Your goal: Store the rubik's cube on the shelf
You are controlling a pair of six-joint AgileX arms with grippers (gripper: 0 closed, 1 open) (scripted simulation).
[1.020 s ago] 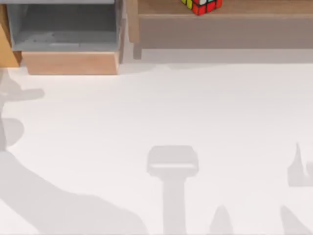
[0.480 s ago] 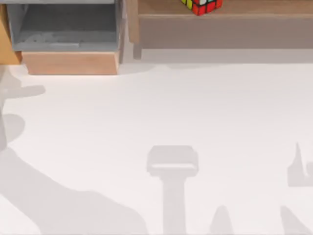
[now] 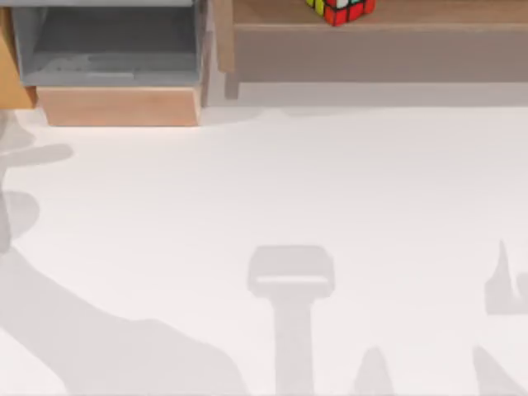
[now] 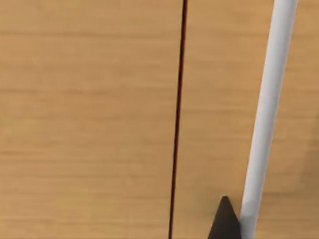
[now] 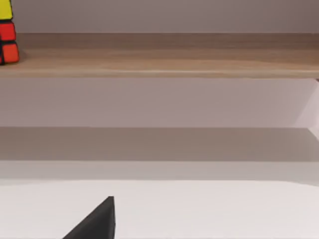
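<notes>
Already the rubik's cube (image 3: 340, 10) rests unmoved on the shelf (image 3: 429, 13) at one o'clock, suggesting storage is done; whether either claw is open, I cannot tell.

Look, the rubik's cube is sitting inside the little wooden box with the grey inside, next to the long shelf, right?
Not quite. The rubik's cube sits on the top board of the long shelf, not inside the wooden box. The top view shows the box standing beside the shelf, at its left.
</notes>
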